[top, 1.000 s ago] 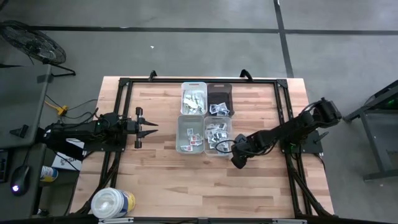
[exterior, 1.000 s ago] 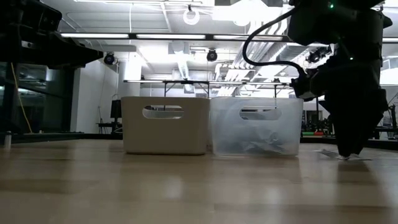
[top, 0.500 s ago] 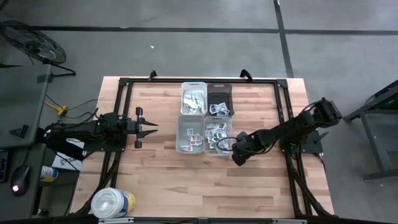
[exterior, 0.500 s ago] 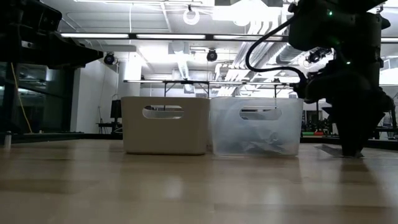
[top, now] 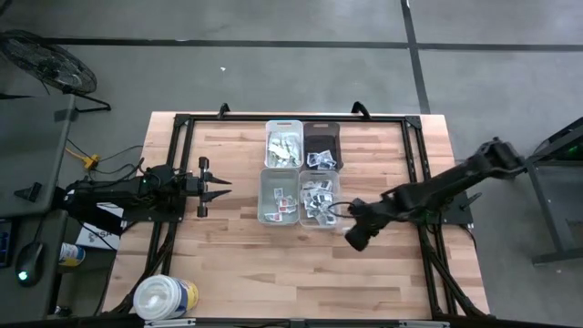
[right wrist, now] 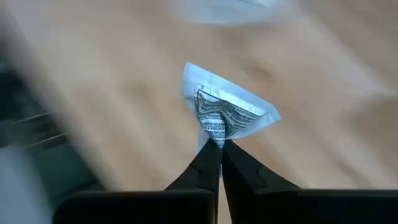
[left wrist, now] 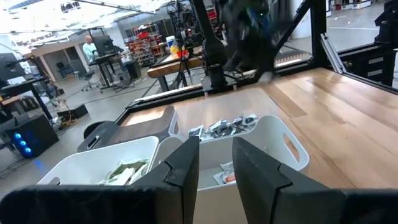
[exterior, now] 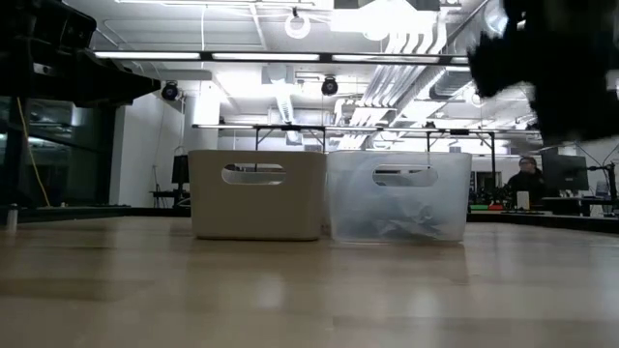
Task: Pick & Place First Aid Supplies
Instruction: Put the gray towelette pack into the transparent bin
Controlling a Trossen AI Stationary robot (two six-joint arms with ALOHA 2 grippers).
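Wooden table: we see right gripper pinching a white packet above it, left gripper parted, idle.

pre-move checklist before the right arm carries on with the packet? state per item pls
1. Right gripper shut on packet: ok, fingertips pinch its lower edge.
2. Packet off the table: ok, it hangs free above the wood in the right wrist view.
3. Right gripper beside the bins, not over one: ok, it sits just right of the clear bin.
4. Left gripper out of the way: ok, it is left of the bins.
5. Only one packet held: ok, a single one shows between the fingertips.
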